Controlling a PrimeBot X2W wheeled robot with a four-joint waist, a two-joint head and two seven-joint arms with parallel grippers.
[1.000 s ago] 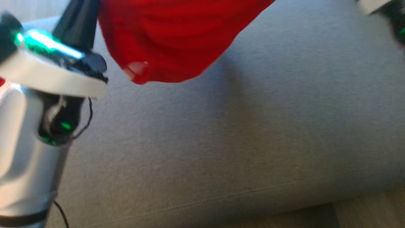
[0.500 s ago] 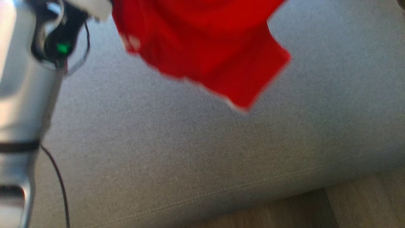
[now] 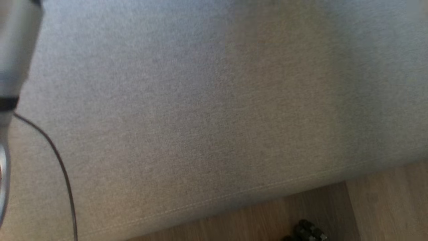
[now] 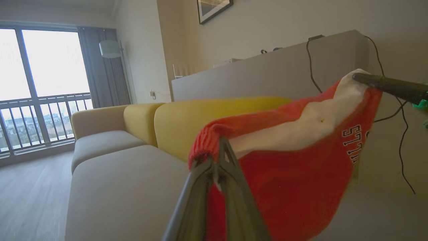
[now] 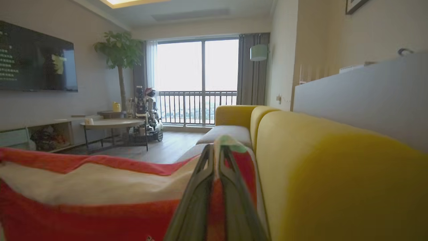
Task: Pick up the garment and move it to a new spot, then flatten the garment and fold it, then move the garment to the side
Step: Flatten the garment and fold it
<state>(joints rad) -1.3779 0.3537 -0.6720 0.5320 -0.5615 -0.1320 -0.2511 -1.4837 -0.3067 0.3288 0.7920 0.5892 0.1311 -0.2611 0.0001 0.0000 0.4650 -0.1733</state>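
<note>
The garment [image 4: 294, 174] is red with a white band and dark lettering, and it hangs in the air stretched between my two grippers above the grey sofa seat [image 4: 127, 187]. My left gripper [image 4: 217, 157] is shut on one red edge of it. In the left wrist view my right gripper's dark fingers [image 4: 384, 83] pinch the far corner at the upper right. In the right wrist view my right gripper [image 5: 217, 147] is shut on the garment [image 5: 83, 201], which spreads away to the left. The head view has my pale left forearm [image 3: 13, 60] at its left edge.
The grey seat cushion [image 3: 207, 107] spreads under the head camera, its front seam above the wooden floor [image 3: 374, 207]. Yellow backrests [image 5: 334, 174] stand behind the seat. A black cable [image 3: 60, 160] hangs by my left arm. A round table [image 5: 110, 124] and another robot [image 5: 147, 107] stand across the room.
The red garment and my left wrist have gone out past the head view's top edge. The cushion seam has also shifted, so the camera moved somewhat.
</note>
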